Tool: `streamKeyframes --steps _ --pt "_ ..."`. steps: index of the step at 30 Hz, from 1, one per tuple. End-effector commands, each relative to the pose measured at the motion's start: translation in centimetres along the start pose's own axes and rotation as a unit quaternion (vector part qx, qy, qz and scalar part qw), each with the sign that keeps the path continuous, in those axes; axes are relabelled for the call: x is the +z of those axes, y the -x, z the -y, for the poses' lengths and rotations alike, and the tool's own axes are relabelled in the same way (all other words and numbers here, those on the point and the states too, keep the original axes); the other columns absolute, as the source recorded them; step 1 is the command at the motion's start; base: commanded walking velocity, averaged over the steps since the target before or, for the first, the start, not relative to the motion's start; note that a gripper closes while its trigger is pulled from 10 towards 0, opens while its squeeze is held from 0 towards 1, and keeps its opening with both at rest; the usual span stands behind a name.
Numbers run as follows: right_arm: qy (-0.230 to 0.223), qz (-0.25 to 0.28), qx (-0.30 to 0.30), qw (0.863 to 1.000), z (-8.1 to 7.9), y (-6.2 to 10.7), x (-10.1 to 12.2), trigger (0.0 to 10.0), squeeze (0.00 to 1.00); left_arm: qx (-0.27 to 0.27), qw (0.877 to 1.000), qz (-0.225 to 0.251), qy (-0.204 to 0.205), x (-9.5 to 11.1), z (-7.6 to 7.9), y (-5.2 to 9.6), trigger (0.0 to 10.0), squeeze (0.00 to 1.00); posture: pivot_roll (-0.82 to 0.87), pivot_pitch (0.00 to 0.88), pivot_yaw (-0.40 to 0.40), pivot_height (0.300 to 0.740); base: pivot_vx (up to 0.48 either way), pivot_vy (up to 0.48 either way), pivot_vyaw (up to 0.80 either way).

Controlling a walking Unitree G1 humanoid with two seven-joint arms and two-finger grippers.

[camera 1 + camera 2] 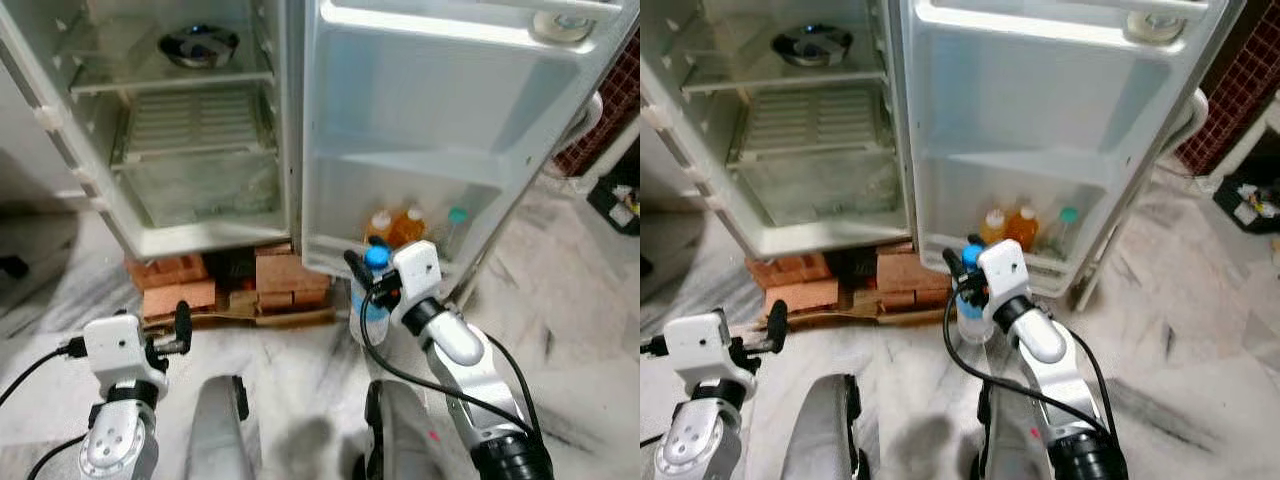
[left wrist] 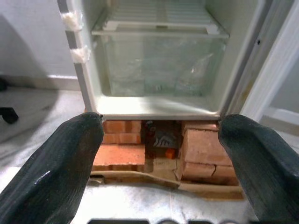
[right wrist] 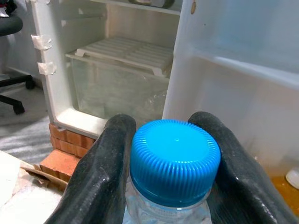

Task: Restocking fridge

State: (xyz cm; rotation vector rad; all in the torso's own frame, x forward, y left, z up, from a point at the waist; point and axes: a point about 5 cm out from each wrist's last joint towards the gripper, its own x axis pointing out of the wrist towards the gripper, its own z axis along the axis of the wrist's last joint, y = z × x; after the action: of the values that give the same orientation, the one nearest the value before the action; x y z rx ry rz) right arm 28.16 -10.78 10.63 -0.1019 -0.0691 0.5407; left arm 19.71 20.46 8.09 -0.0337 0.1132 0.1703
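Right gripper: you have its two black fingers closed around the neck of a clear plastic water bottle with a blue ribbed cap, one finger on either side just under the cap.
Bottle's axis: upright, cap up, hanging below the fingers and low, near the marble floor.
Where it must go: the bottom shelf of the open white fridge door, which lies ahead of and slightly above the bottle, to your right of the main compartment.
Shelf contents: two orange-filled bottles and a clear bottle with a teal cap stand there; free room looks to be toward the hinge side.
Next move, as I judge it: lift, then carry forward over the shelf lip, keeping the bottle vertical.
Left gripper: spread wide and empty, pointing at the red bricks under the fridge, farther from the door shelf.
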Motion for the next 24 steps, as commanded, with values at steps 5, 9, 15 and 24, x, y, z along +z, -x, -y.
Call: streamKeyframes --steps 5,9,15,24 --pt "0.018 0.027 0.021 0.999 -0.21 -0.35 0.96 10.0 0.0 -0.01 1.0 0.002 -0.001 -0.1 0.01 0.03 10.0 0.0 0.05 0.092 -0.042 0.592 0.154 0.0 0.0" --pt "0.016 0.027 0.02 0.999 -0.17 -0.42 0.98 10.0 0.0 -0.013 1.0 0.004 0.0 -0.11 0.07 -0.03 10.0 0.0 0.05 0.089 -0.044 0.592 0.294 0.0 0.0" --pt "0.016 0.028 0.021 0.999 -0.11 -0.51 1.01 10.0 0.0 -0.016 1.0 0.006 0.0 -0.08 0.21 -0.14 10.0 0.0 0.05 0.086 -0.046 0.592 0.321 0.0 0.0" --pt "0.024 0.038 0.043 0.998 -0.56 -0.56 1.25 10.0 0.0 -0.02 1.0 0.009 0.0 0.04 0.61 -0.32 10.0 0.0 0.05 0.085 -0.046 0.592 0.34 0.0 0.1"
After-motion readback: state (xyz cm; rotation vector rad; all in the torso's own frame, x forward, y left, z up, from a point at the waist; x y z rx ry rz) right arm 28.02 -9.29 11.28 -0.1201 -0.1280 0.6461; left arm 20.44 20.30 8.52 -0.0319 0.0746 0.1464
